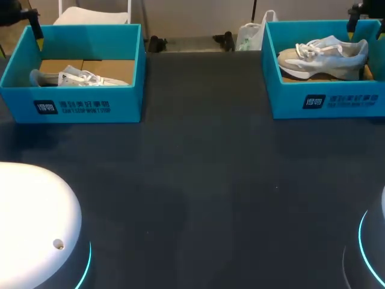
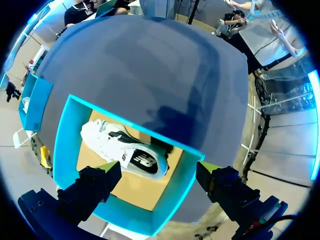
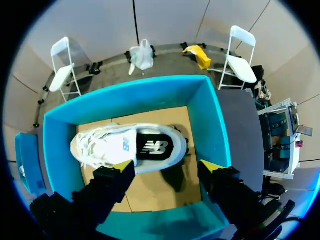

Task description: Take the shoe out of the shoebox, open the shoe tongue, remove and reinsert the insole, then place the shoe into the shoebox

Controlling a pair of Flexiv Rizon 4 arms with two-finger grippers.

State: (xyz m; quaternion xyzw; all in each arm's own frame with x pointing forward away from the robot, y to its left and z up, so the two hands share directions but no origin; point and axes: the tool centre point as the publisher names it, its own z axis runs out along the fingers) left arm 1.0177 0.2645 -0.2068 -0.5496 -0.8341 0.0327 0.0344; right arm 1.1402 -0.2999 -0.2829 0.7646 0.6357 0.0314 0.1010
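At ten o'clock in the head view, the left shoebox (image 1: 72, 105) hides the lower half of its shoe (image 1: 78, 77) behind its near wall; I think the shoe stands on its sole. At two o'clock the right shoebox (image 1: 325, 99) runs off the edge.

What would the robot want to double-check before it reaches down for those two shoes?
1. Left shoe lies inside the left shoebox: ok.
2. Right shoe stands on its sole inside the right shoebox: ok.
3. Left jaws open wide, above the left shoe, not touching it: ok.
4. Right jaws open wide, above the right shoe, not touching it: ok.
5. Insoles seated inside the shoes: cannot tell.
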